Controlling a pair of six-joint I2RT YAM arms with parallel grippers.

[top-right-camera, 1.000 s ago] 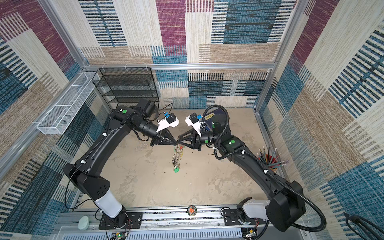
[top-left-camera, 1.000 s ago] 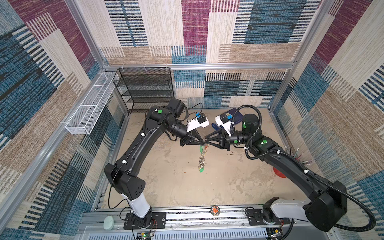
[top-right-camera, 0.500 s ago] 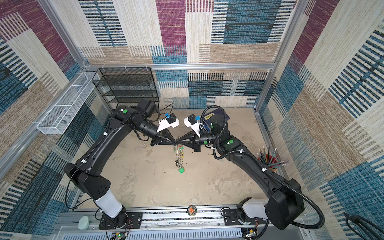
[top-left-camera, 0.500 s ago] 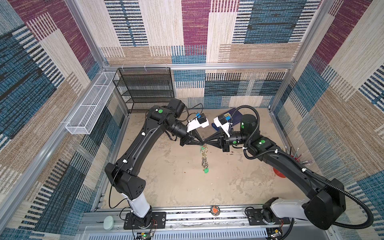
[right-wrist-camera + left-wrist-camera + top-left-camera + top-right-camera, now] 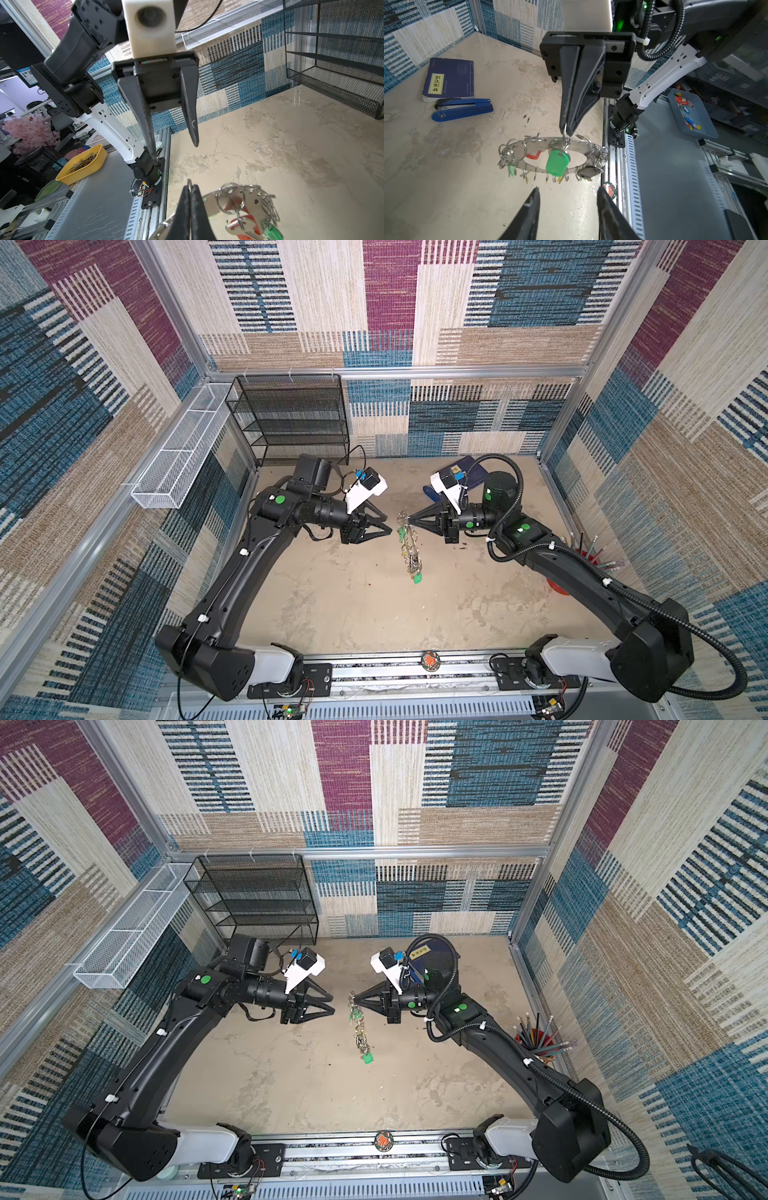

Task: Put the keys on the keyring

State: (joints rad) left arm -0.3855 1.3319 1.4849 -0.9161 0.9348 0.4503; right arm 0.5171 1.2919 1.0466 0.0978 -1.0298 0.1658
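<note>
Our right gripper [image 5: 566, 130] clamps a silver split ring [image 5: 565, 135] on the flat grey metal keyring [image 5: 588, 149]; left gripper [image 5: 568, 189] fingers apart

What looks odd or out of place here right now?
The keyring dangles in mid-air from one small split ring pinched in the right gripper, hanging by its rim. The left gripper is open, apart from it. Nothing looks spilled.

— What sort of place is this?
— A robotics lab. It's a test cell of aluminium framing [image 5: 457, 372] lined with carpet panels [image 5: 390, 285], with a left arm [image 5: 249, 572] and a right arm [image 5: 582, 578] bolted to a rail [image 5: 374, 672] at six o'clock.
— And outside it?
— Workbenches with parts bins: a yellow tray [image 5: 83, 172] and a blue tray [image 5: 702, 134].
</note>
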